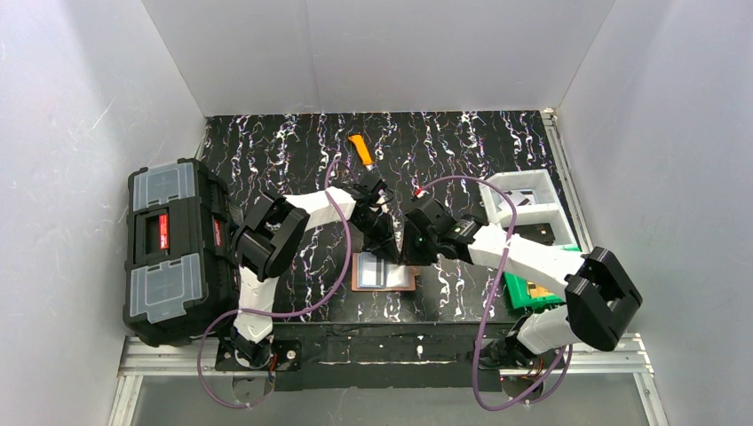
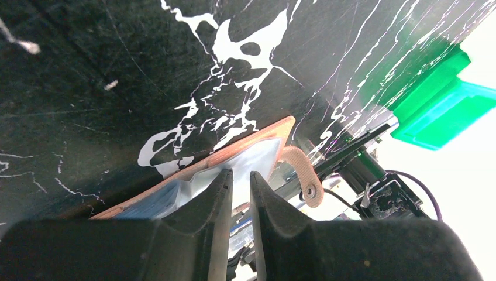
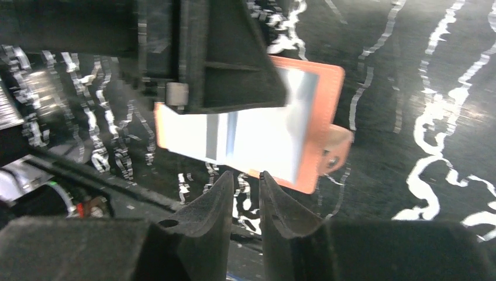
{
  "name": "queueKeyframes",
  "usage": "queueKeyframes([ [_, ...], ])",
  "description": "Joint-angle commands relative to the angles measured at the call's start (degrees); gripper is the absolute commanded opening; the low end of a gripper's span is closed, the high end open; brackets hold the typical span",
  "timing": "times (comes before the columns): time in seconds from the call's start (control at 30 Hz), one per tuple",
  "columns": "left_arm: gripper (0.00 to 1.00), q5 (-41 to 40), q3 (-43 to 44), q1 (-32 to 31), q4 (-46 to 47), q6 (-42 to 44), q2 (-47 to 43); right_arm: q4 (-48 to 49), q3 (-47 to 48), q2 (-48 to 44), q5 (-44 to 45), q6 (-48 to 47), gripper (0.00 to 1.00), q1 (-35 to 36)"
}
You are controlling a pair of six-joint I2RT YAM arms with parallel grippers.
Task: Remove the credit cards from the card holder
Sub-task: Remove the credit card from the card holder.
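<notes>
I see card holder (image 1: 384,273) flat on tabletop (image 1: 462,151), near edge, pale card (image 3: 257,140) inside. Left claw (image 2: 241,174) narrow over it, grip unclear. Right claw (image 3: 247,177) narrow, empty, just beside holder.

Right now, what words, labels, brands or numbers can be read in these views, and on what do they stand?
No text can be read anywhere.
Red labels on the black toolbox: too small to read.
Credit card in the card holder: only stripes show, washed out by glare, no legible print.
</notes>
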Motion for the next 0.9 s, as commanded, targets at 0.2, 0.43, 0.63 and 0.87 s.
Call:
queueKeyframes([
  [0.2,0.19,-4.2,5.1,0.1,-8.0,5.4,-3.2,25.0,-8.9,3.1,-17.0,5.2,0.3,-3.7],
  [0.43,0.22,-5.2,6.8,0.2,-11.3,7.8,-5.4,38.9,-15.4,6.7,-23.3,9.7,0.31,-6.8],
  [0.63,0.26,-10.2,4.3,1.7,-14.0,10.2,-11.3,39.6,-14.5,9.2,-24.0,10.2,0.31,-7.0],
  [0.87,0.28,-12.5,-3.8,4.3,-14.7,12.7,-18.0,39.5,-13.6,11.2,-24.9,10.1,0.32,-7.4],
])
